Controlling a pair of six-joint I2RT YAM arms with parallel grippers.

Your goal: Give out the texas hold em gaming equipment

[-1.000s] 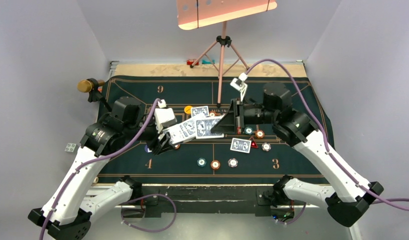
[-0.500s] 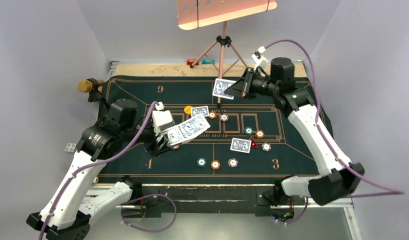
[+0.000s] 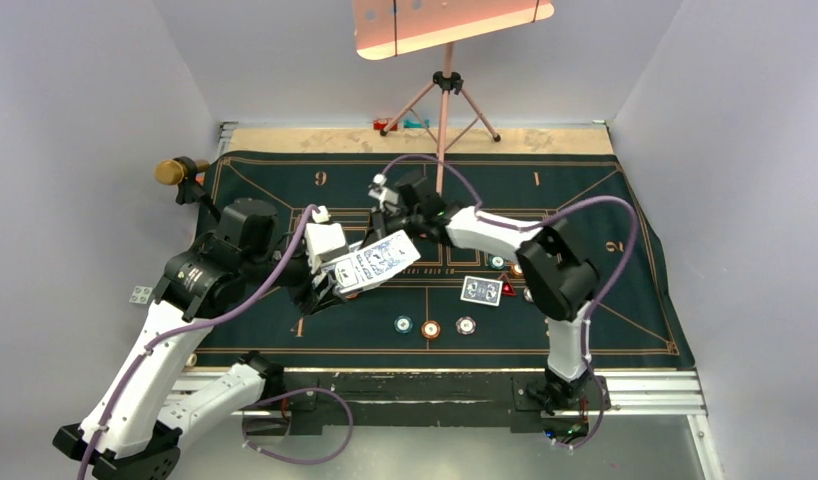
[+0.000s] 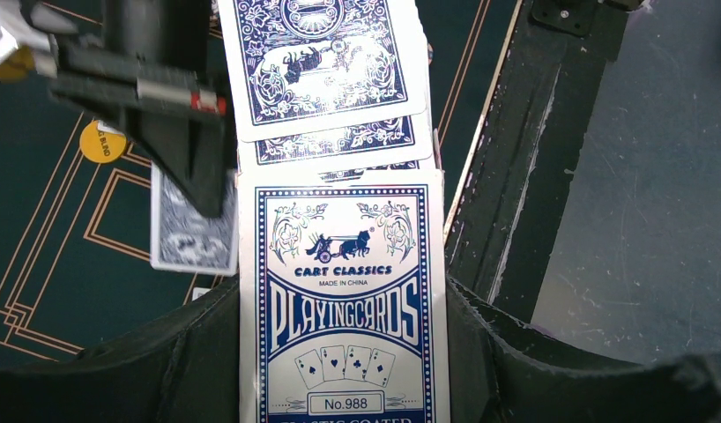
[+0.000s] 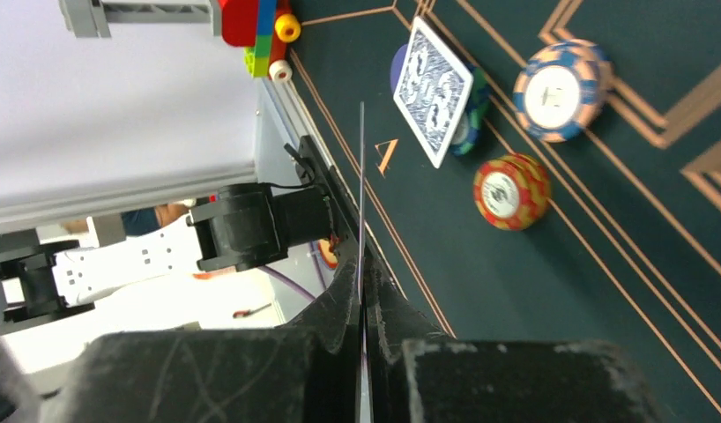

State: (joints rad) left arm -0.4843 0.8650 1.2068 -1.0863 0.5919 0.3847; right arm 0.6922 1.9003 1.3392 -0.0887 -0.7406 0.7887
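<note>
Right gripper (image 5: 363,304) is at frame centre now, no longer upper right, pinching one blue-backed white-bordered playing card (image 5: 362,194) edge-on. Left gripper (image 4: 344,352) is unmoved at centre-left, clamping the blue-and-white card box (image 4: 343,291). The right half of the dark green gold-lined felt mat (image 3: 605,200) holds a card and chips.

On my feed: dark green felt mat (image 3: 585,190) w/ gold lines lies on the grey surface (image 3: 435,455); nos. 6 & 4 printed on its left side. Tan strip (image 3: 285,138) along far edge, small red & teal bits (image 3: 400,124) on it. Pink tripod (image 3: 443,100) carries a salmon panel (image 3: 450,22). Brass-coloured knob (image 3: 169,172) at mat's far-left corner. White dotted tag (image 3: 140,294) left of mat. Rt wrist cam: coloured toy bricks (image 5: 256,26) just off mat's edge.
</note>
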